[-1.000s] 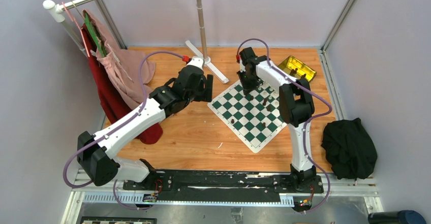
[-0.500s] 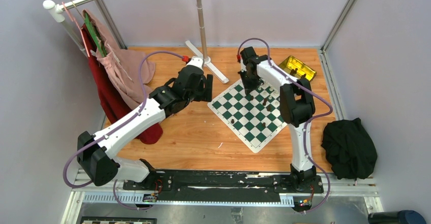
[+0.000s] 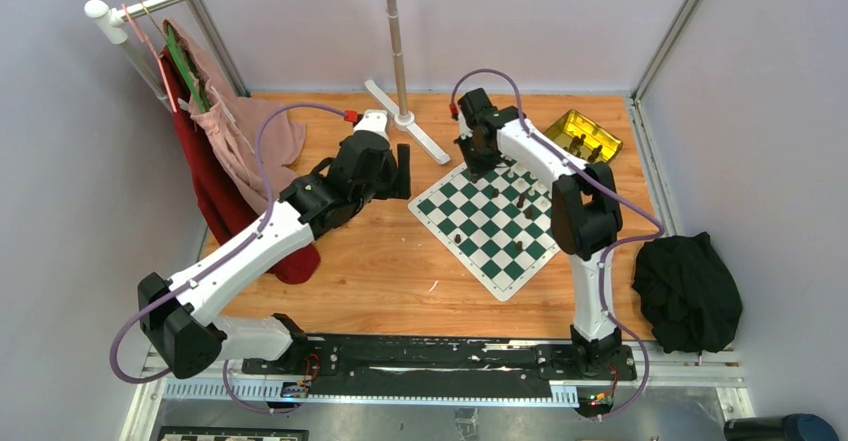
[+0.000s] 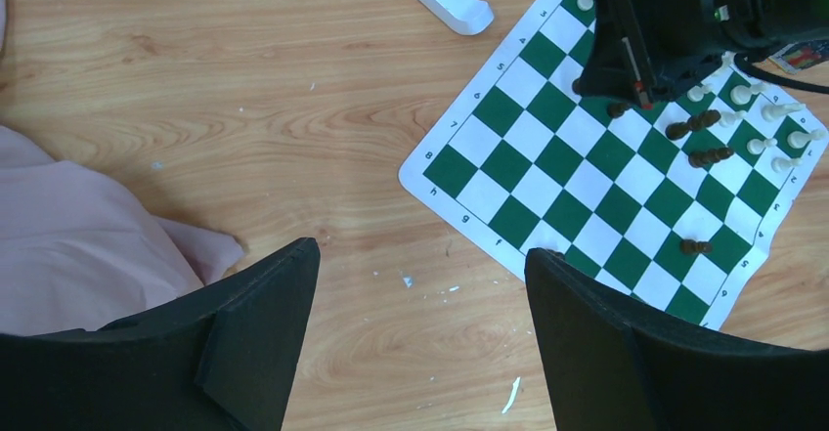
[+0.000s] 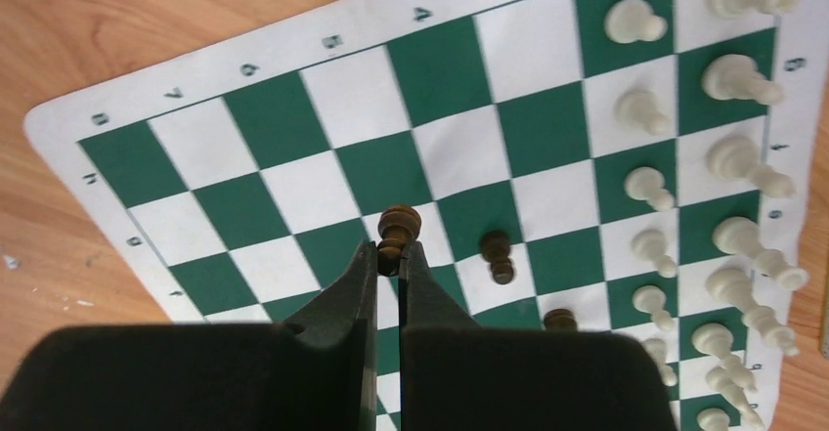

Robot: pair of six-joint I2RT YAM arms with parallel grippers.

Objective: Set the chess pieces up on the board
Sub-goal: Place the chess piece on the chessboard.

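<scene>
1. A wooden table (image 3: 380, 271) between pale walls carries the board (image 5: 293, 196), a green and white checked mat lying askew under the right arm.
2. The right gripper (image 5: 389, 258) is clenched on a dark pawn (image 5: 399, 226), nipped at its stem over the middle squares. Whether its base touches the mat is hard to judge.
3. White pieces (image 5: 743, 79) line one edge, and other dark pieces (image 5: 499, 253) stand scattered nearby.
4. The left gripper (image 4: 418, 255) hangs released and holds nothing, over the wood beside the board.
5. The step in hand looks like moving this pawn to the yellow tray. Next it needs a set-down in the tray, then release.
</scene>
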